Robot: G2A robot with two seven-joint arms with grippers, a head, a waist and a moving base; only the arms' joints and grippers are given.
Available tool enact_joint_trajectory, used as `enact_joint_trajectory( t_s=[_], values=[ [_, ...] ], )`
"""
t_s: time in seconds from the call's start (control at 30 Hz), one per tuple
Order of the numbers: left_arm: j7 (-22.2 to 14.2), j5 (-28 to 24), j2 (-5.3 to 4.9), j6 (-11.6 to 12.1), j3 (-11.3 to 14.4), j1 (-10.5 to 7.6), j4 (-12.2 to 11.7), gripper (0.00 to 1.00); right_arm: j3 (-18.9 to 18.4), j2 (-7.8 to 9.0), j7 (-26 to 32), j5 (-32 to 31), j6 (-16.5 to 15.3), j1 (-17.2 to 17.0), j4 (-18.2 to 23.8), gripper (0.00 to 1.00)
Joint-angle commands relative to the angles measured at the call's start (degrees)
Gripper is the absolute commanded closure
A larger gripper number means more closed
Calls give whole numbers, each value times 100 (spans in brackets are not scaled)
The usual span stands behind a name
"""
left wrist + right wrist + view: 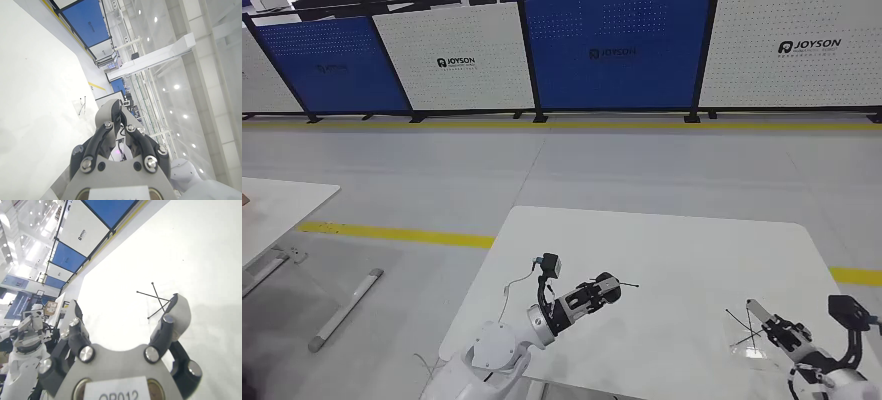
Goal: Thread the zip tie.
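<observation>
In the top view my left gripper point(608, 289) hovers over the left middle of the white table point(672, 245), shut on a thin black zip tie point(628, 285) that sticks out to the right. In the left wrist view the fingers point(117, 111) are pressed together. Several more black zip ties point(158, 298) lie crossed on a clear plastic sheet point(750, 345) near the table's front right; they also show in the top view as zip ties point(745, 326) and in the left wrist view as zip ties point(82, 106). My right gripper point(125, 303) stands open just beside them, one fingertip point(176, 300) at their crossing.
The table's front edge runs close under both arms, and its left edge point(477, 290) lies near the left arm. A second white table point(272, 205) stands off to the left across the floor. Blue and white panels point(612, 50) close the back.
</observation>
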State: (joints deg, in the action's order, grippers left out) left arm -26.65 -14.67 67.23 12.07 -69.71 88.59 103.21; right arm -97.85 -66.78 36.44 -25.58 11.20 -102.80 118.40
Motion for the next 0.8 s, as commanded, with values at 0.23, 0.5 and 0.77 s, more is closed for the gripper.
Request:
enact_joint_trajectory(
  t_s=[0.23, 0.5, 0.77],
  values=[
    [0, 0, 0, 0, 0, 0, 0, 100, 9, 4, -123, -196, -7, 6, -19, 0],
    [0, 0, 0, 0, 0, 0, 0, 100, 69, 38, -338, -1790, 828, -69, 632, 0],
    [0, 0, 0, 0, 0, 0, 0, 100, 555, 80, 463, -3031, 828, 442, 410, 0]
  ],
)
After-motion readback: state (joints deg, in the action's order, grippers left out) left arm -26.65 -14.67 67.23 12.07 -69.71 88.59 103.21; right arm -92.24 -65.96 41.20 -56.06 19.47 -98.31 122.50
